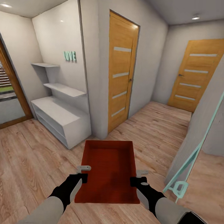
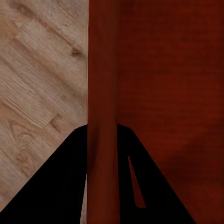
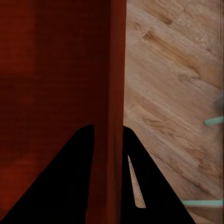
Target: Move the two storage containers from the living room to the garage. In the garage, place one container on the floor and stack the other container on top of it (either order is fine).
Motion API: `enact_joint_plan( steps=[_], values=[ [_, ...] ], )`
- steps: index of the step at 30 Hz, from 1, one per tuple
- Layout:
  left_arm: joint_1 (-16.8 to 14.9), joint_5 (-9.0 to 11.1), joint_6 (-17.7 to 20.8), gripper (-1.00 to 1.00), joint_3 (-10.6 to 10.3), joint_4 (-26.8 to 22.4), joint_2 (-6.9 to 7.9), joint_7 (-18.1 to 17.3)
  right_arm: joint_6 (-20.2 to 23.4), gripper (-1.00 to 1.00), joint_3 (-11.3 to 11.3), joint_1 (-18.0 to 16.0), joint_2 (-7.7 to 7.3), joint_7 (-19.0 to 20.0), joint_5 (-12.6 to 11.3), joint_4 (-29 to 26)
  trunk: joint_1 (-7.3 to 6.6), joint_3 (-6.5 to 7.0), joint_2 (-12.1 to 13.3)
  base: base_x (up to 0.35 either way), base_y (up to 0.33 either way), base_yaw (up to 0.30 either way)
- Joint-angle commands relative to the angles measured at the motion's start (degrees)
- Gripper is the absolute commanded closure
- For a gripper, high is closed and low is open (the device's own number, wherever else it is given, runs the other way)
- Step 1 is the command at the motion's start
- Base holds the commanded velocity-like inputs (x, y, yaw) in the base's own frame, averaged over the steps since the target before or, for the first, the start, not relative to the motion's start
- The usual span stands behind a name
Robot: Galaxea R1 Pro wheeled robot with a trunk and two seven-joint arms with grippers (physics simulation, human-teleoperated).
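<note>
I hold one red box (image 1: 108,170) out in front, above the wood floor (image 1: 29,154). My left gripper (image 1: 80,178) and right gripper (image 1: 138,181) have their jaws clamped on its side walls, so it stays level while I drive toward the doors (image 1: 121,70).

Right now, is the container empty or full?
Empty: the head view shows the container with a bare red bottom, held between the left gripper and right gripper.

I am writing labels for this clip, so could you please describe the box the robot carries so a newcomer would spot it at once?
Start at the light wood-plank floor of the hallway, before the white shelf unit. Held above it, between the left gripper and right gripper, is the orange-red rectangular topless storage container, the one red thing among white and wood.
</note>
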Motion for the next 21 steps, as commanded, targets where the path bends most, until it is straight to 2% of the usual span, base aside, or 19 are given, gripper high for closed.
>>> enact_joint_plan(
  steps=[1,7,21],
  values=[
    [0.02,-0.77,0.58,1.00,-0.12,0.32,0.47,0.52,-0.17,1.00,-1.83,-0.13,-0.77,-1.47,0.88,-0.15,0.06,-0.09,-0.10,0.322,0.000,-0.220],
    [0.02,-0.77,0.58,1.00,-0.12,0.32,0.47,0.52,-0.17,1.00,-1.83,-0.13,-0.76,-1.47,0.88,-0.15,0.06,-0.09,-0.10,0.322,0.000,-0.145],
    [0.02,-0.77,0.58,1.00,-0.12,0.32,0.47,0.52,-0.17,1.00,-1.83,-0.13,-0.85,-1.47,0.88,-0.15,0.06,-0.09,-0.10,0.323,0.000,-0.007]
  ],
)
